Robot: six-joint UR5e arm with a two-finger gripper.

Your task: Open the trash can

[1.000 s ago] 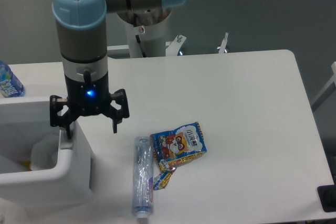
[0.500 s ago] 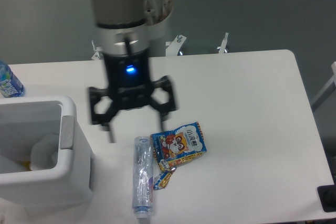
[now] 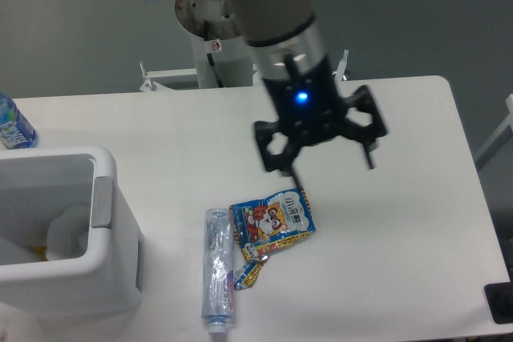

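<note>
Trash can [image 3: 68, 230] sits at the desk's [image 3: 401, 134] left front edge, top open and hollow showing, so I judge the job finished. My end effector [image 3: 330, 159] hangs empty above mid-desk, fingers spread wide, well apart from the bin. Beneath it lie a snack packet [image 3: 274, 220] and a clear bottle [image 3: 217, 266], touching each other.

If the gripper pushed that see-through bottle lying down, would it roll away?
Probably. The clear bottle lies on its side on the flat table, so a sideways nudge could roll it. It looks empty, likely light. The snack packet beside it might stop it.
</note>
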